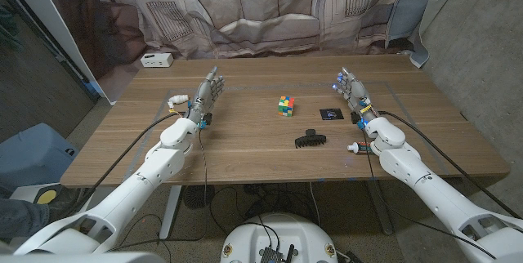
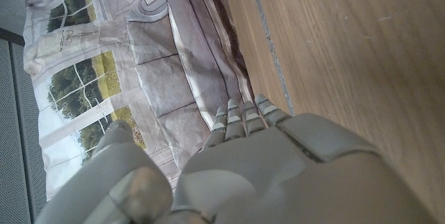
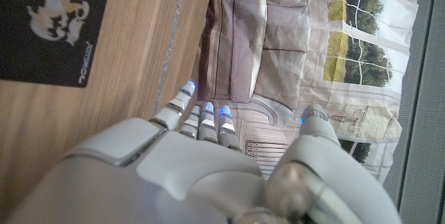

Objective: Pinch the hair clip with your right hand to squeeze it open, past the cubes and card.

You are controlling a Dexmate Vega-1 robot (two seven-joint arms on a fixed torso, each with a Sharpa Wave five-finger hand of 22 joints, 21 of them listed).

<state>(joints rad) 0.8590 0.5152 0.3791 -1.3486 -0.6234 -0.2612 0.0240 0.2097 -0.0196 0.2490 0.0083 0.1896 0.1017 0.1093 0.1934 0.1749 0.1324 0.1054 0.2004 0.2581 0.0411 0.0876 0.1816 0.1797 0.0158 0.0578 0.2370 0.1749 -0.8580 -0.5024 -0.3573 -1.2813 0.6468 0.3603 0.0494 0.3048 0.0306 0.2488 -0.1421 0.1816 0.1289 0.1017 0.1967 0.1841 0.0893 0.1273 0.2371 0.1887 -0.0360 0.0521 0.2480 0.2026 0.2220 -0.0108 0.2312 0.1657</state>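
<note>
A black hair clip (image 1: 310, 139) lies on the wooden table (image 1: 245, 144) near its front middle. Behind it stands a multicoloured cube (image 1: 285, 105), and a black card (image 1: 330, 114) with a white picture lies to the cube's right; the card (image 3: 52, 26) also appears in the right wrist view. My right hand (image 1: 353, 91) stands on its edge at the right, fingers stretched toward the far side, holding nothing, well right of the clip. My left hand (image 1: 208, 93) stands the same way at the left, empty. Their palms show in the wrist views: left hand (image 2: 278, 175), right hand (image 3: 181, 175).
A white box (image 1: 156, 60) sits at the table's far left corner. A cloth backdrop printed with a sofa (image 1: 253, 10) hangs behind the table. The black card lies between the clip and my right hand.
</note>
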